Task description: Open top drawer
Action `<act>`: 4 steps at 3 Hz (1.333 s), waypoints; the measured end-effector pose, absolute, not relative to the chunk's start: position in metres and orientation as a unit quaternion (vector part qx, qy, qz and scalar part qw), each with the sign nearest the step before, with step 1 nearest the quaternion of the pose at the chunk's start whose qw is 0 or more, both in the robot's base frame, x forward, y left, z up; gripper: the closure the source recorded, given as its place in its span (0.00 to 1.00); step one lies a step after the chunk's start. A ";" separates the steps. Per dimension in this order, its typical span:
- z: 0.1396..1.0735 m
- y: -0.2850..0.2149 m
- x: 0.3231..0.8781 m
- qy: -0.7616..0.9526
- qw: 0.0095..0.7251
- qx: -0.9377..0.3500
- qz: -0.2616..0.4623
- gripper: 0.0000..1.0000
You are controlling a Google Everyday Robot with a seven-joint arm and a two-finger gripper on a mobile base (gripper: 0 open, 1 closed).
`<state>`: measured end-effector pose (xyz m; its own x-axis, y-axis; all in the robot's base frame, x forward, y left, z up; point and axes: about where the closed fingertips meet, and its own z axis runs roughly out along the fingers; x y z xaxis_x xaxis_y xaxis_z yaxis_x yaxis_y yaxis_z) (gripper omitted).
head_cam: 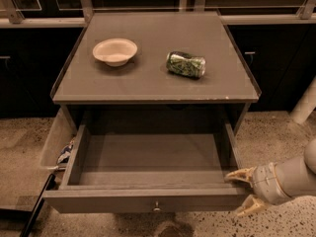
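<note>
The top drawer (148,201) is pulled far out of the grey cabinet, and its grey box interior (153,154) is bare. A small round metal knob (156,207) sits at the centre of its front. My gripper (243,193) is at the drawer's front right corner, reaching in from the right. Its cream fingers (240,176) are spread, one at the top edge of the corner and one lower beside the front. The other two drawers are out of view.
A cream bowl (115,51) and a green crushed can (185,64) lie on the cabinet top (148,83). A clear side bin (57,139) with a small packet hangs on the left. A black pole (37,209) leans at lower left. Speckled floor surrounds the cabinet.
</note>
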<state>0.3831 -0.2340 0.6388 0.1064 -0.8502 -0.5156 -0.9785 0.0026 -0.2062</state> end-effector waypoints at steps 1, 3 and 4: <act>0.639 -0.234 0.383 0.657 0.263 -0.696 0.122 0.00; 0.684 -0.207 0.395 0.628 0.264 -0.724 0.104 0.00; 0.739 -0.187 0.407 0.602 0.267 -0.749 0.073 0.00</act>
<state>0.4071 -0.1866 0.7386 0.2652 -0.8626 -0.4308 -0.9408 -0.1338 -0.3113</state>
